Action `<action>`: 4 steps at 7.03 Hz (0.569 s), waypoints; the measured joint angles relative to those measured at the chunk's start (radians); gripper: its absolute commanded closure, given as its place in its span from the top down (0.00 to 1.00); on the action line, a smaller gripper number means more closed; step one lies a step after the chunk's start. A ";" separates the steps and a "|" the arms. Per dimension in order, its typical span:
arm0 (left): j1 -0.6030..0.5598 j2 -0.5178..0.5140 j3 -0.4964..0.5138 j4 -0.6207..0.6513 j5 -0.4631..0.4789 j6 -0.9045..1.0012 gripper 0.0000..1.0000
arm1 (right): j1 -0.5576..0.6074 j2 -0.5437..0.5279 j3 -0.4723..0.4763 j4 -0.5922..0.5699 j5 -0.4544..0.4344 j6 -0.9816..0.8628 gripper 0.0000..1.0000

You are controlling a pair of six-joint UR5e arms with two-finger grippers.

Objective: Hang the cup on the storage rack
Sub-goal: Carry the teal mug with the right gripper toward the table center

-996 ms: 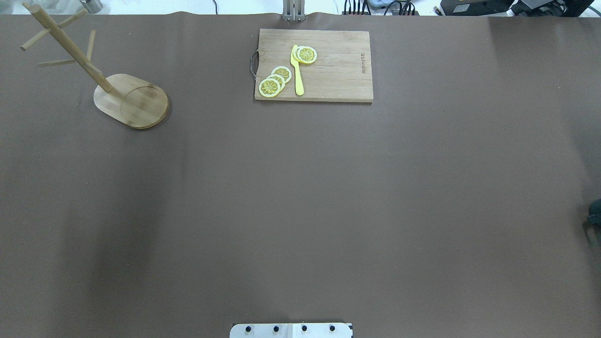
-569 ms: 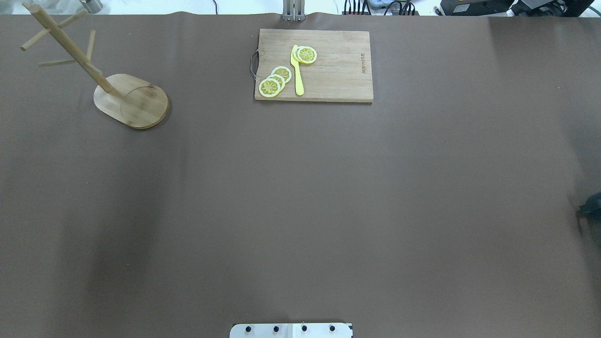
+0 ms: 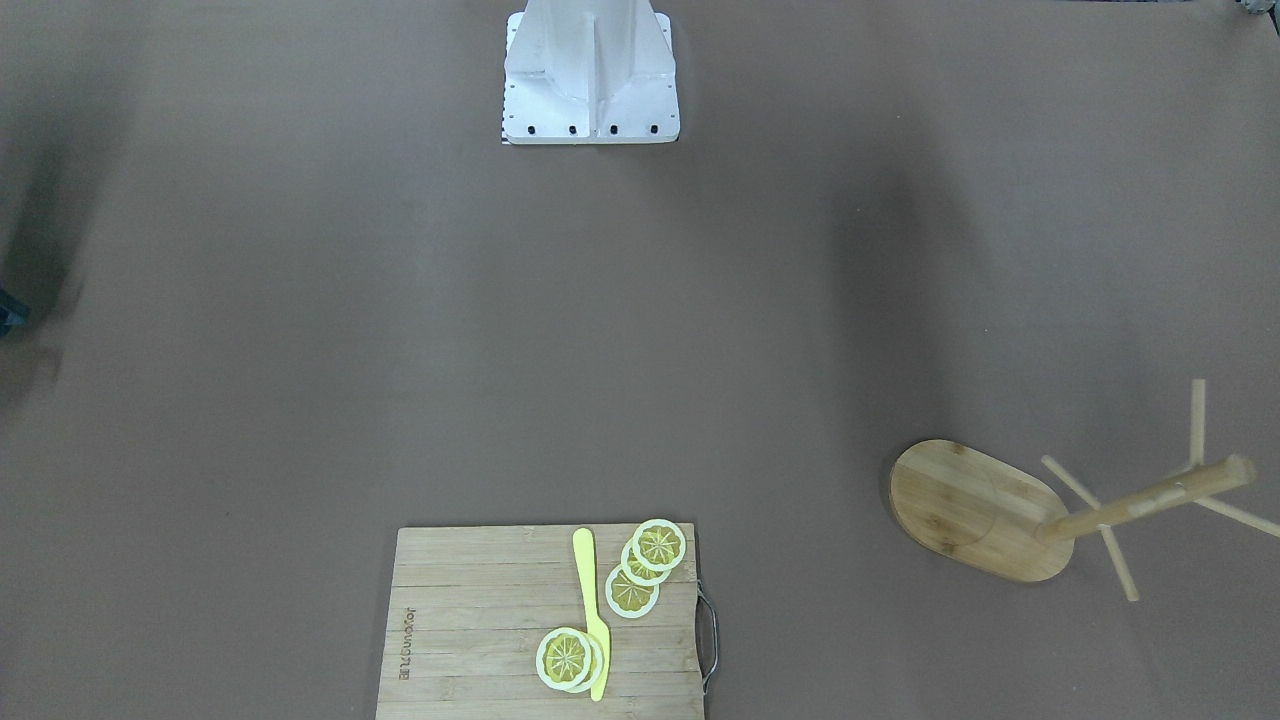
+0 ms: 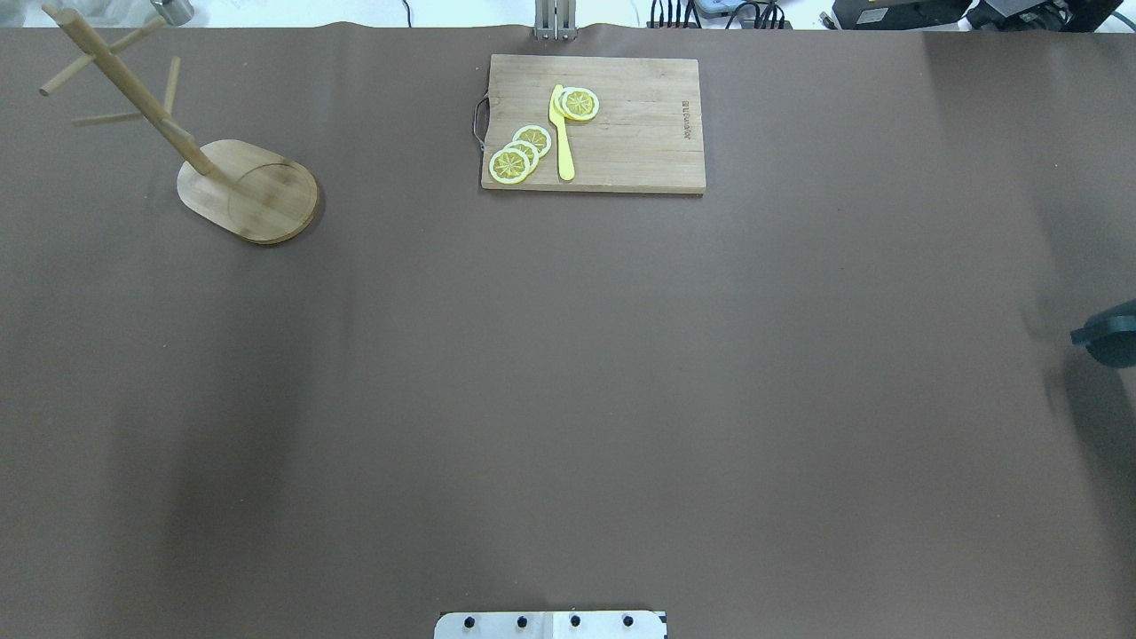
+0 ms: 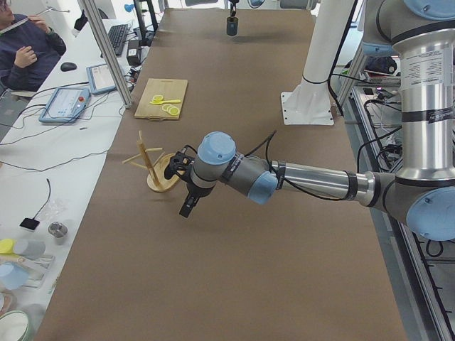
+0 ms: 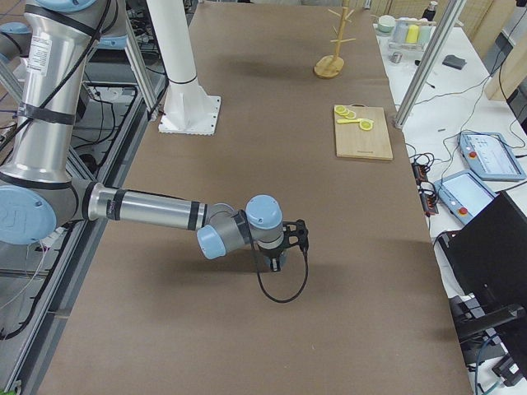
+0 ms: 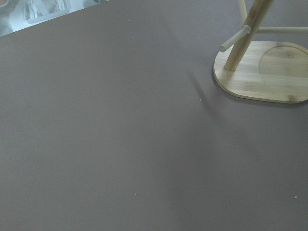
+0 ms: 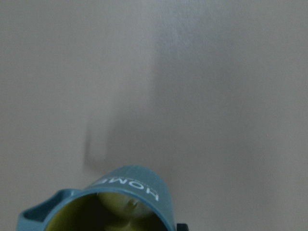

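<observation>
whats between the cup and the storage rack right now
Only bare brown table, as the overhead view shows: cup at the right edge, storage rack far left. The cutting board sits beyond that line.

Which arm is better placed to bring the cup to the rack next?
Right. The cup sits at the right arm's wrist camera, apparently held clear of the table. The left arm reaches beside the storage rack, but its wrist view shows no cup.
</observation>
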State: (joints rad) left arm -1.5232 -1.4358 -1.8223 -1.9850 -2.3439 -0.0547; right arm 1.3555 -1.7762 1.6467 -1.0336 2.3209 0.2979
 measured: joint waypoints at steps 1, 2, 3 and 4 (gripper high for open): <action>0.000 0.000 0.001 0.000 0.000 -0.001 0.99 | 0.001 0.065 0.016 -0.085 -0.001 0.016 0.00; 0.000 0.000 0.000 -0.001 0.000 -0.012 0.99 | 0.000 0.132 0.041 -0.183 -0.002 0.038 0.00; 0.000 0.000 -0.001 -0.007 0.000 -0.030 0.99 | -0.010 0.188 0.071 -0.262 -0.003 0.087 0.00; 0.000 0.000 0.001 -0.018 0.000 -0.042 0.99 | -0.044 0.238 0.102 -0.308 -0.011 0.180 0.00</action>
State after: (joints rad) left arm -1.5232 -1.4358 -1.8210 -2.0032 -2.3442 -0.0964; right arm 1.3116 -1.5377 1.7488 -1.3411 2.3098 0.4781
